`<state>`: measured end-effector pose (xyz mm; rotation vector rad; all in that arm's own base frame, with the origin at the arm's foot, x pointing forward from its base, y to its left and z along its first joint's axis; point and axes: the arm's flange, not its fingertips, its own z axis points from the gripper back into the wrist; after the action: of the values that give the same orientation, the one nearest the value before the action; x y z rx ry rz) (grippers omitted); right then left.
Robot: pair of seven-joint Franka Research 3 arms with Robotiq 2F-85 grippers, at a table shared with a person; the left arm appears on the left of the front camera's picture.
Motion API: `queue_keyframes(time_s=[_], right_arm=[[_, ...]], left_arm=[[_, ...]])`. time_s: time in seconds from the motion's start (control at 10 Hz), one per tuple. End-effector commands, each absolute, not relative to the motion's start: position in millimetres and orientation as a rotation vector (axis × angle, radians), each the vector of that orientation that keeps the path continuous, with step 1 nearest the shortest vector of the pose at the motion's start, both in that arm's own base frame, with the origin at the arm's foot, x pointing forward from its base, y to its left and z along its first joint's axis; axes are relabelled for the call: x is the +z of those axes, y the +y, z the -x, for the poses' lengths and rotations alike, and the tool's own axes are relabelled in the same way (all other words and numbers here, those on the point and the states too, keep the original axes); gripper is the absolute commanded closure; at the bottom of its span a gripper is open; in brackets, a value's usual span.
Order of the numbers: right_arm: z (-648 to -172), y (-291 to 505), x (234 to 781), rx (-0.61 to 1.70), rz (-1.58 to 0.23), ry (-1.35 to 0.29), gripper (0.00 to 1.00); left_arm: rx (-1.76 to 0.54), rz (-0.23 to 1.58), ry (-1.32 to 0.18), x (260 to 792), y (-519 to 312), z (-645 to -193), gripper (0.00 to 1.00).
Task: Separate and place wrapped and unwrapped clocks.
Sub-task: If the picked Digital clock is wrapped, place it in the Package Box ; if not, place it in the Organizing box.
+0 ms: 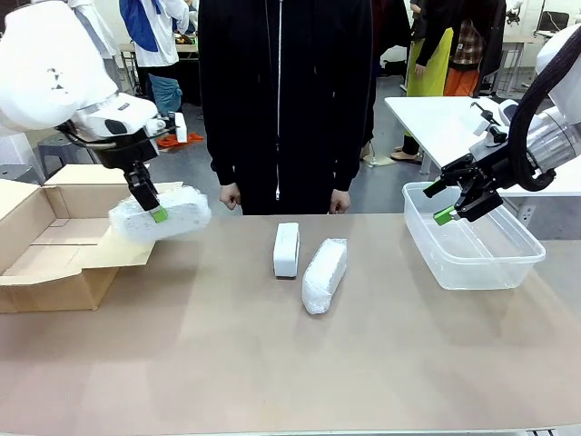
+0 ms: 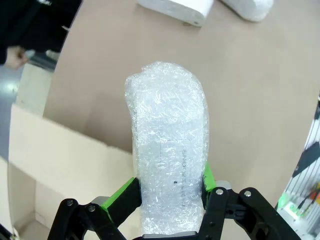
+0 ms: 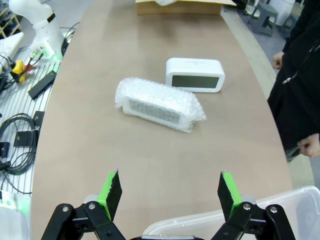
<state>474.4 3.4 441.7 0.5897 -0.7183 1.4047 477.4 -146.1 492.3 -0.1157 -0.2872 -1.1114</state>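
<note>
Green-padded fingers [image 2: 122, 200] of the left gripper [image 2: 170, 186] clamp one wrapped clock [image 2: 167, 125] from both sides, about half-closed around the bubble-wrapped bundle, which sticks out lengthwise beyond the fingertips. In the front view the bundle hangs clear of the tabletop [image 1: 272, 363] near its left edge, just above the inner flap of an open cardboard box [image 1: 45, 245] that occupies the far-left corner.

The right gripper [image 1: 454, 207] hovers over a clear plastic tub [image 1: 508, 263] at the tabletop's right edge. Its fingers are spread wide with nothing between them, and its wrist camera looks past the tub's rim and across the brown surface.

Two more clocks sit around the middle of the tabletop, toward the far edge. A bare white clock [image 1: 287, 249] stands upright on its long side, its grey display showing in the right wrist view. Just beside it, on the side nearer the tub, a second wrapped clock [image 1: 324, 274] lies flat at a slight angle. The two are close, with a narrow strip of table between them.

A person [image 1: 281, 91] in a dark zipped jacket stands at the far edge, both hands hanging loosely at table height, well apart from the clocks.
</note>
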Motion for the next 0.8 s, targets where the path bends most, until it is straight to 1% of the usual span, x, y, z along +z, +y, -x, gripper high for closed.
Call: queue_keyframes(time_s=[0.0,0.3,0.7], right_arm=[[-476.2,4.3,440.1,1.399,-0.607,-0.747,0.0],[-476.2,4.3,440.1,1.399,-0.607,-0.747,0.0],[-476.2,4.3,440.1,1.399,-0.607,-0.747,0.0]], left_arm=[[-0.94,0.099,-0.369,500.6,-114.6,-463.1,0.42],[-0.764,0.088,-0.426,511.9,-65.9,-452.7,0.42],[-0.509,0.05,-0.442,514.4,-1.8,-441.7,0.42]])
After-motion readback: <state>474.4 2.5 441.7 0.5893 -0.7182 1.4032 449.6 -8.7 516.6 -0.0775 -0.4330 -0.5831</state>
